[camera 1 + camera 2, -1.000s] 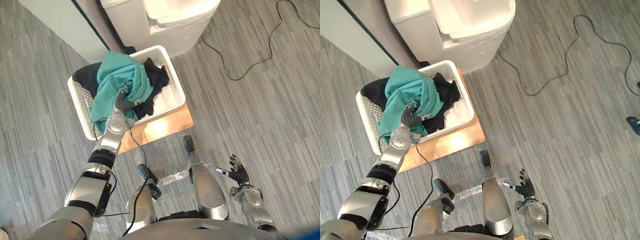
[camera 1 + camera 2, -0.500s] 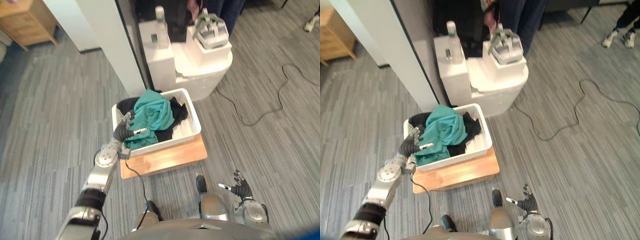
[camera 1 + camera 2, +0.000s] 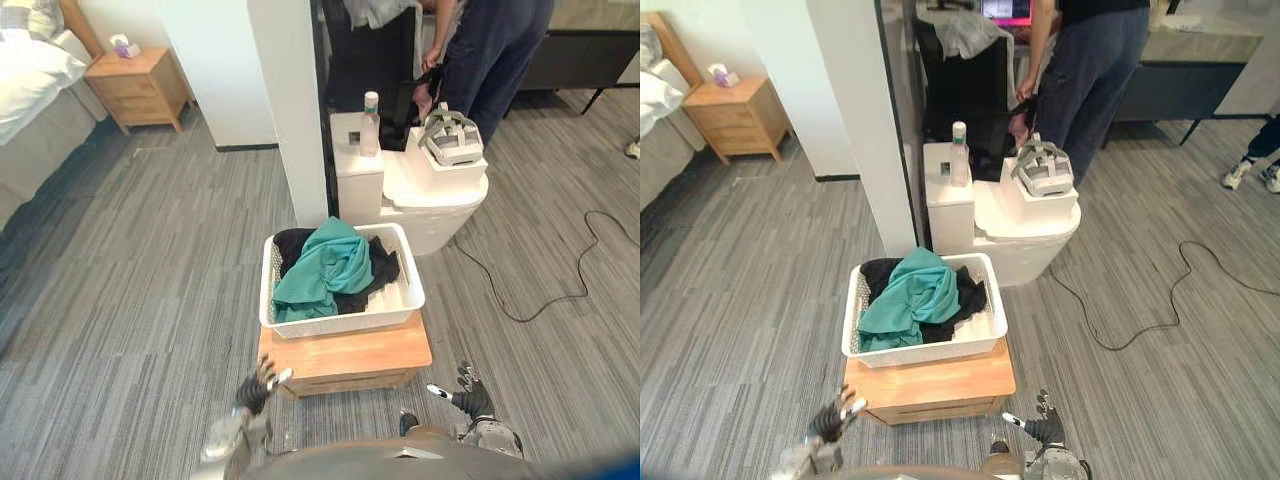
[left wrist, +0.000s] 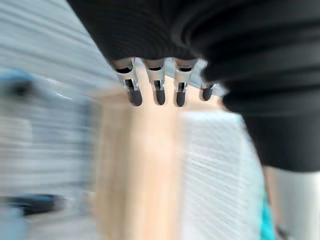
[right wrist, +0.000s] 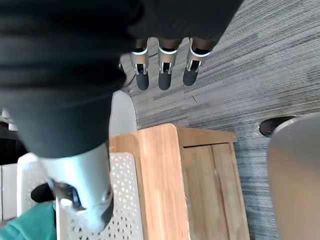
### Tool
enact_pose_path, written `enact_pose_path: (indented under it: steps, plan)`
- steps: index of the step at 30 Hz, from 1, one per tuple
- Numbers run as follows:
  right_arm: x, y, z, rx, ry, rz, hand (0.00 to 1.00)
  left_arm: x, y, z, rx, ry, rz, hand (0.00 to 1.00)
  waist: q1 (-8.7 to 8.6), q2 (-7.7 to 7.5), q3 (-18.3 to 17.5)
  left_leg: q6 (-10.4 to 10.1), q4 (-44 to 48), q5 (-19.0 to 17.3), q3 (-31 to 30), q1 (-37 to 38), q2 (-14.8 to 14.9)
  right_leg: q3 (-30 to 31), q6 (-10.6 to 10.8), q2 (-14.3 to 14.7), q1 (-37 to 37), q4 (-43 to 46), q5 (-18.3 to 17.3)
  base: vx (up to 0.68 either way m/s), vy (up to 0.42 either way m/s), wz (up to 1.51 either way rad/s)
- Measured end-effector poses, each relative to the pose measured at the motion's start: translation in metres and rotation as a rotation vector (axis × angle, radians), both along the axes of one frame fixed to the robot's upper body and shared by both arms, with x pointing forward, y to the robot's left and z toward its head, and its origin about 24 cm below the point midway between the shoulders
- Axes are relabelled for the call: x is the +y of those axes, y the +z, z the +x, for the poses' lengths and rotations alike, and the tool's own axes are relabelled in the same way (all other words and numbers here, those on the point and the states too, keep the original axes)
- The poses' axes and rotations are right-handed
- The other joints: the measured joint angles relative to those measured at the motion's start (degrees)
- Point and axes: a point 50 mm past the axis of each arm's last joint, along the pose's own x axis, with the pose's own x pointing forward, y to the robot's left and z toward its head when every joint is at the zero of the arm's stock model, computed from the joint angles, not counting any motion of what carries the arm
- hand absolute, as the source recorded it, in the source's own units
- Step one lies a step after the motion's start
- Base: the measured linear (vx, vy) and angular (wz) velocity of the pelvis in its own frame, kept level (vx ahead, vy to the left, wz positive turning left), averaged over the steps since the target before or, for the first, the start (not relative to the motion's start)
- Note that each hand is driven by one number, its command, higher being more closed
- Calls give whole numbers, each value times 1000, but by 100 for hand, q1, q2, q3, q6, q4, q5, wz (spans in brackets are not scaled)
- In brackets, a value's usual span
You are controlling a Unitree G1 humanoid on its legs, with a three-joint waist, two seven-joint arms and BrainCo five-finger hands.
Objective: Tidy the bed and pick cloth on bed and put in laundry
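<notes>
Bed (image 3: 25, 70) sits far to your left, well apart from the white laundry basket (image 3: 340, 325). Judgement: turning toward the bed, you risk knocking the wooden stand (image 3: 345, 358) and tipping the basket. Teal cloth (image 3: 325, 270) lies heaped in the basket, reaching its front rim, and may slide out. Left hand (image 3: 258, 385) and right hand (image 3: 468, 395) hang near the stand, fingers loose, holding nothing.
</notes>
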Motion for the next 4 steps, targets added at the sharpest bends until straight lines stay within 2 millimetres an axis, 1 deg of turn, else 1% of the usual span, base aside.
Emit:
enact_pose_path:
  steps: [1,2,3,4]
  plan:
    - [-1,-2,-4,15,-14,-5,0,0,-2,-6,18,14,4,0,53,10,-24,0,-2,-4,4,-4,4,1,6,2,-1,-10,-11,-49,-25,9]
    - [-4,-4,-10,37,-38,-17,0,4,-3,-10,24,28,40,0,104,-18,-63,3,-4,-12,3,-6,7,-5,6,3,6,-14,-17,-36,-23,2]
    - [-7,-7,-16,61,-64,-27,0,7,-6,-20,60,26,89,0,155,23,-85,0,-5,-18,3,-5,12,-8,-23,6,8,-18,-39,0,0,0]
    - [-8,-9,-21,84,-82,-33,0,9,-9,-28,94,37,112,0,171,9,-94,-4,-6,-21,6,-3,15,-7,-11,9,12,-26,-55,0,0,0]
